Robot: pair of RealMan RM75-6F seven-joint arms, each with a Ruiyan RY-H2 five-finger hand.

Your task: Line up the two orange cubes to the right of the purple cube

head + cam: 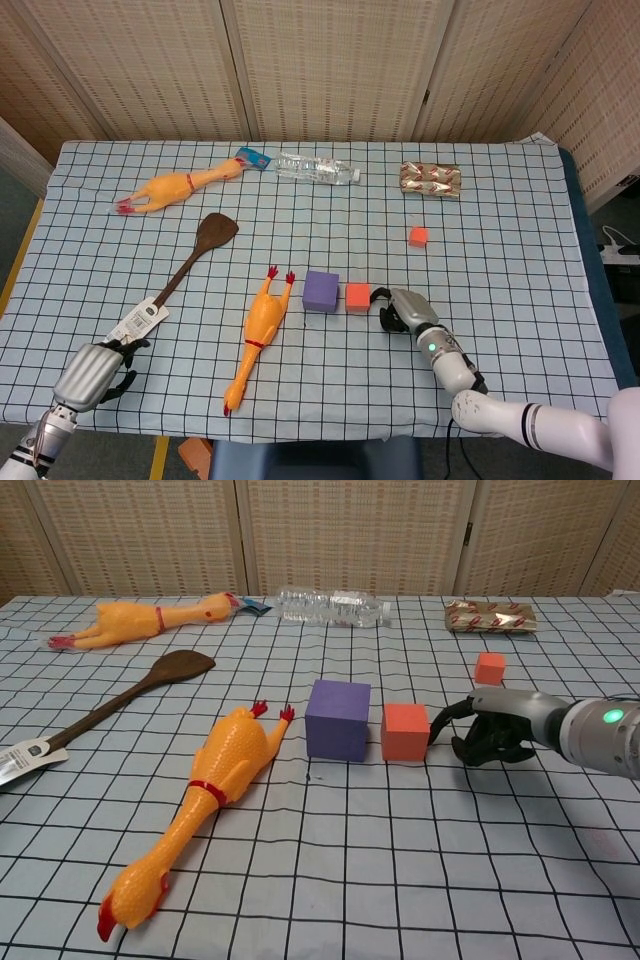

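Right hand (pixel 492 732) fingertip reaches the orange cube (pixel 404 731) beside the purple cube (pixel 337 719).

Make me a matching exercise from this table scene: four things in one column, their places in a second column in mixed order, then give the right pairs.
Things:
1. large orange foam cube
2. small orange foam cube
3. clear plastic water bottle
4. dark wooden spatula

Places:
A. lying at the far edge, between a yellow rubber chicken and a foil snack packet
B. alone, beyond the right robot hand
C. just right of the purple foam cube
D. left of the nearer rubber chicken, paper tag on its handle

Pairs: 1-C, 2-B, 3-A, 4-D
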